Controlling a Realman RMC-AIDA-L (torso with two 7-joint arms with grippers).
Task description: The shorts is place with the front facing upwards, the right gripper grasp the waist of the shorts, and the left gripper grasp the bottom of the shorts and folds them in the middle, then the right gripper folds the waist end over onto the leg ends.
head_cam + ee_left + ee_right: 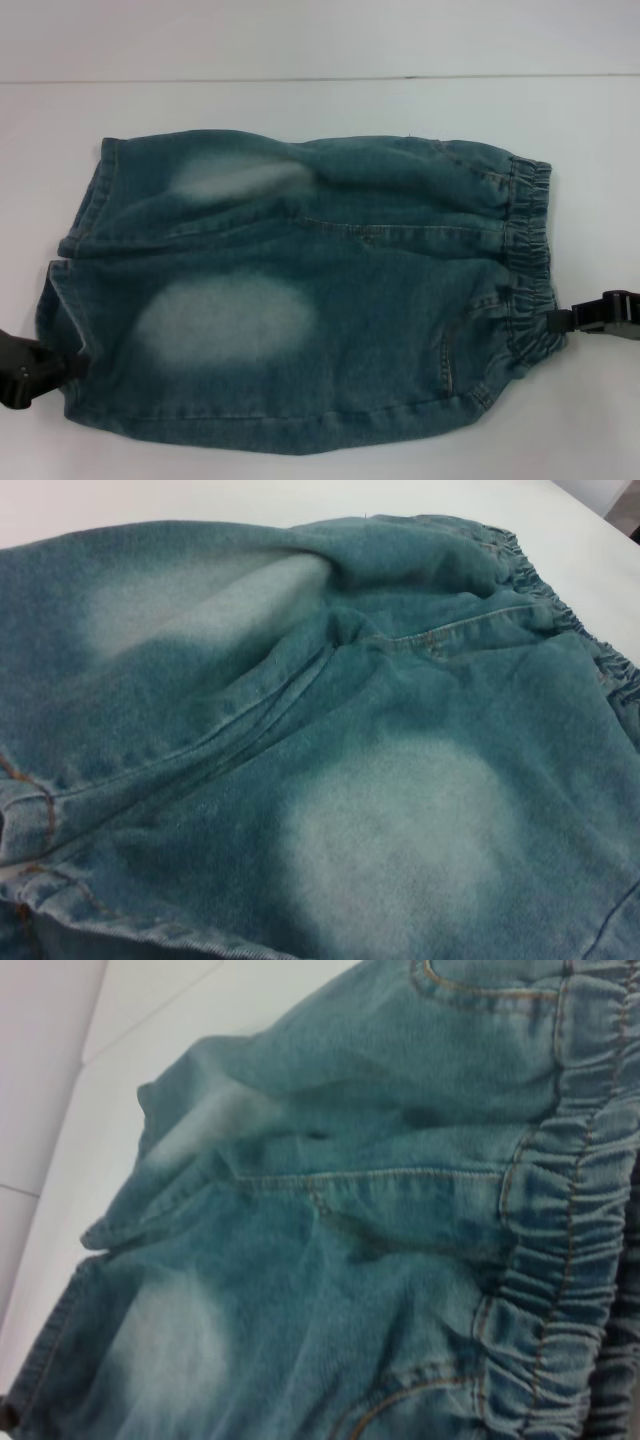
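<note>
Blue denim shorts [300, 290] with two faded patches lie flat on the white table, front up. The elastic waistband [530, 260] is on the right and the leg ends [70, 300] are on the left. My left gripper [65, 365] holds the near corner of the leg hem. At the near end of the waistband, my right gripper [562, 321] touches the elastic. In the left wrist view the shorts [330, 740] fill the picture. The right wrist view shows the waistband [570, 1210] close up.
The white table [300, 50] surrounds the shorts, with a thin seam line [300, 78] running across it behind them. Nothing else lies on the surface in view.
</note>
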